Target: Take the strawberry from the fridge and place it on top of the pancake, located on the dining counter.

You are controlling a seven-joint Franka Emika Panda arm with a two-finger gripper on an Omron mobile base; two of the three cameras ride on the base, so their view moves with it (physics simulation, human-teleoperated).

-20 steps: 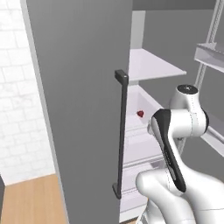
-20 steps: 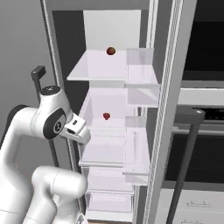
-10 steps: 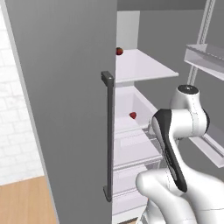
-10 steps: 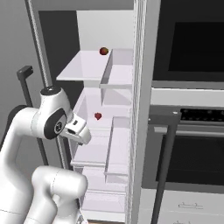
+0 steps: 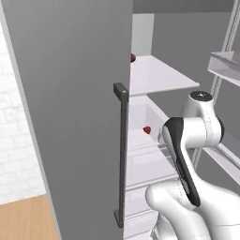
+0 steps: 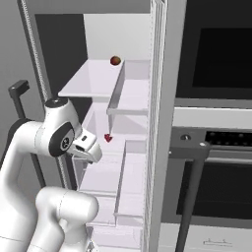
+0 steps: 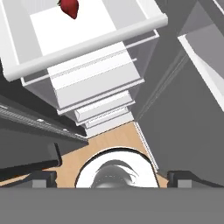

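Matte grey fridge [image 5: 70, 117] open; small red cone strawberry [image 6: 108, 138] on smooth white shelf [image 6: 106, 170], 12 o'clock of tool [image 7: 111, 177], fingers wide apart, empty.

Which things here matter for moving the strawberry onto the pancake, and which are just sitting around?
For the job:
- strawberry on a middle shelf
- fridge, doors open

Just lying about:
- darker round fruit on the upper shelf
- oven beside the fridge

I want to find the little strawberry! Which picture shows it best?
The hand view: the strawberry looks biggest there, lying on a white fridge shelf, though cut by the top edge. The right base view and left base view show it whole but tiny.
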